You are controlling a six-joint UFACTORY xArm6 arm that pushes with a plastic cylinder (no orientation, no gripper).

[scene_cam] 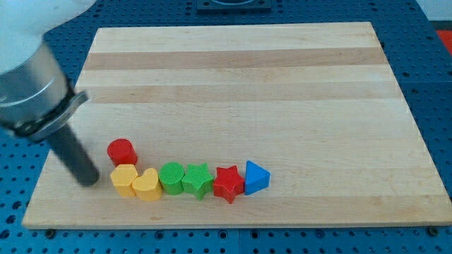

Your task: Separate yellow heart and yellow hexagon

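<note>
I am seeing my tip (89, 180) resting on the wooden worktop (240, 85) near the view's lower left, just left of the yellow hexagon (124, 179) and apart from it. My end effector is only a plain rod, so nothing is being held. The yellow hexagon is touching the yellow heart (147, 185) on its right. A red cylinder (121, 151) is sitting just above the hexagon. Running rightward are a green cylinder (171, 176), green star (198, 180), red star (227, 183) and blue triangle (256, 177).
</note>
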